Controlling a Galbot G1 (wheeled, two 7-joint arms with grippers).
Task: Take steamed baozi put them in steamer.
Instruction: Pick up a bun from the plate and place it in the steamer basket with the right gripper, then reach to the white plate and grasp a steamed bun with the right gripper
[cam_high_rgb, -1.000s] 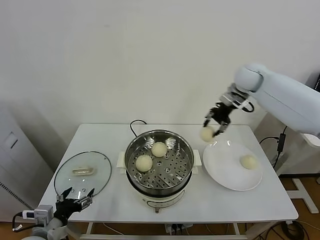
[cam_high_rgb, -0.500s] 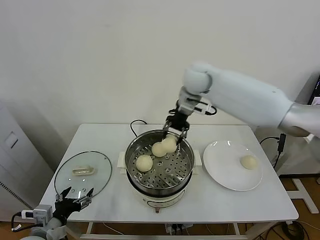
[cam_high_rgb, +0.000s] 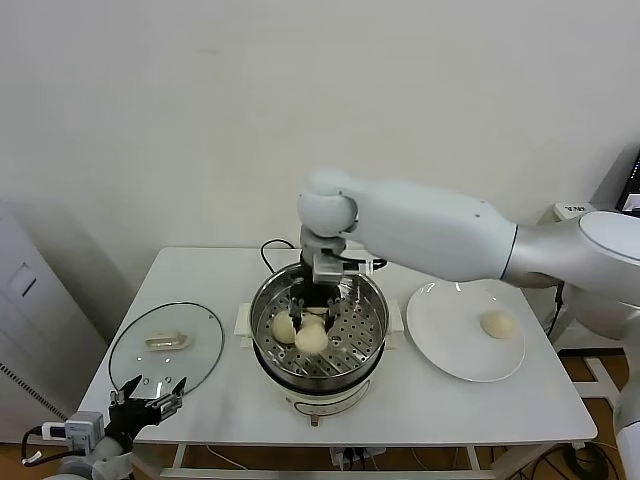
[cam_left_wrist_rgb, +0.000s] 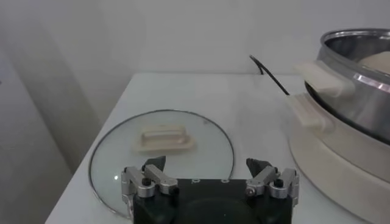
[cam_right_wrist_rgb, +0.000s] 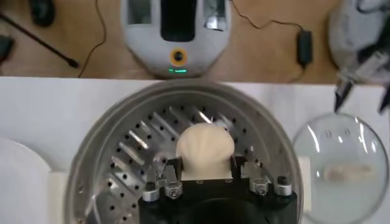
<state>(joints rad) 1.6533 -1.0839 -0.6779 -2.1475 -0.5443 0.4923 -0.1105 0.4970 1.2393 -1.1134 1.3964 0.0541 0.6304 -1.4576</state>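
At the near left corner of the white surface (cam_high_rgb: 200, 265), the robot's left gripper (cam_high_rgb: 150, 393) hangs parked with its fingers spread wide and nothing between them, just short of the round glass lid (cam_high_rgb: 165, 345) that lies flat there with its cream handle (cam_high_rgb: 163, 341) facing up.

At centre stands the steamer (cam_high_rgb: 318, 330), a shiny steel pot on a white base, its black cord (cam_high_rgb: 270, 250) trailing off toward the back wall. The right arm reaches across from the right side and dips its gripper (cam_high_rgb: 312, 322) into the pot, where it is clamped on a steamed baozi (cam_high_rgb: 311, 339) held low over the perforated tray (cam_high_rgb: 350, 335). In the right wrist view the cream bun (cam_right_wrist_rgb: 205, 151) sits squeezed between the two dark fingers (cam_right_wrist_rgb: 163, 178), with the holes of the tray all around it. A second bun (cam_high_rgb: 284, 326) lies on the tray just to the left of the held one, and a sliver of a third shows behind the gripper (mostly hidden by the fingers, so whether it touches the others cannot be told).

To the right of the steamer, close beside it, rests a flat white plate (cam_high_rgb: 440, 345). One last baozi (cam_high_rgb: 496, 323) sits on it, toward its right side, well apart from the pot.
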